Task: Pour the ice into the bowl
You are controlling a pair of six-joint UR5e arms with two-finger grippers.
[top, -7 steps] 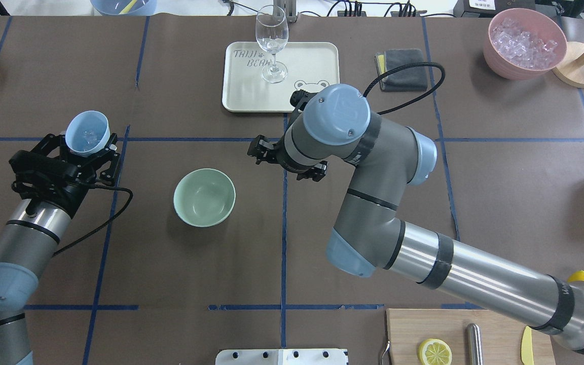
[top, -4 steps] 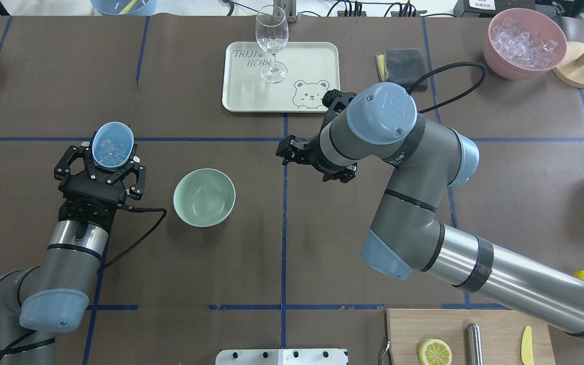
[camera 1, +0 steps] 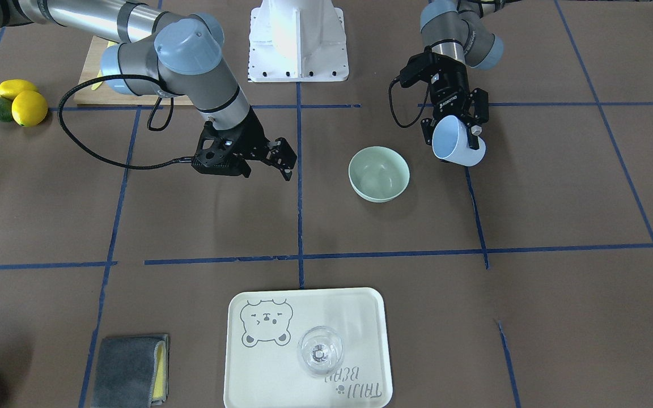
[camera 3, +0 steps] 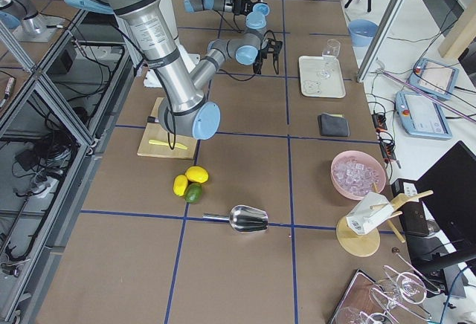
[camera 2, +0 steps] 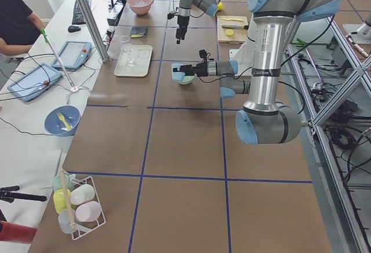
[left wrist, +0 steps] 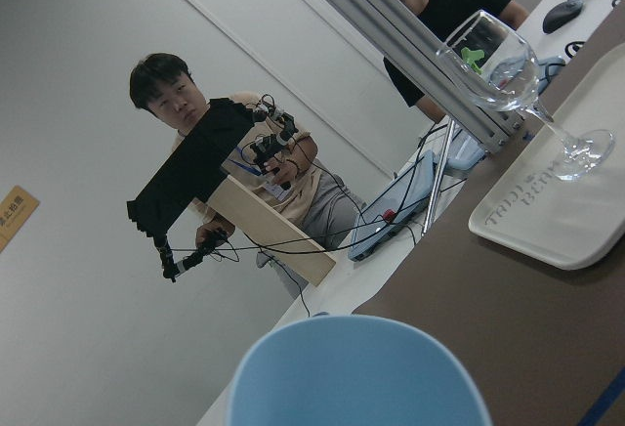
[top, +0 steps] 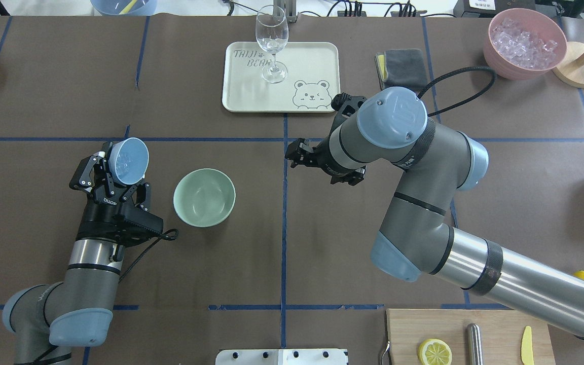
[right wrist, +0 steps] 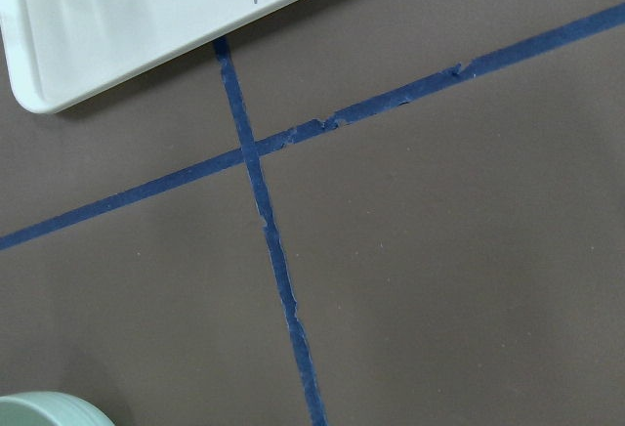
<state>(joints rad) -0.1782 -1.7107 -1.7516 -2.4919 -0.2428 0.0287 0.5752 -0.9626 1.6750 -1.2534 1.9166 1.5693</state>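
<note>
My left gripper (top: pixel 119 171) is shut on a light blue cup (top: pixel 129 160) and holds it above the table just left of the pale mint-green bowl (top: pixel 204 197). The cup is tilted with its mouth toward the bowl. Small clear ice cubes (top: pixel 124 163) lie inside the cup. The bowl looks empty. In the front-facing view the cup (camera 1: pixel 456 144) hangs beside the bowl (camera 1: pixel 378 173). The cup's rim (left wrist: pixel 356 372) fills the bottom of the left wrist view. My right gripper (top: pixel 297 153) is open and empty, to the right of the bowl.
A cream tray (top: pixel 312 61) with a wine glass (top: pixel 271 43) stands behind the bowl. A pink bowl of ice (top: pixel 525 43) and a grey cloth (top: pixel 401 68) are at the back right. A cutting board (top: pixel 469 339) with a lemon slice is at the front right.
My left arm has carried the cup rightward toward the bowl and tilted its mouth toward it. My right arm has drawn back to the right, away from the bowl.
</note>
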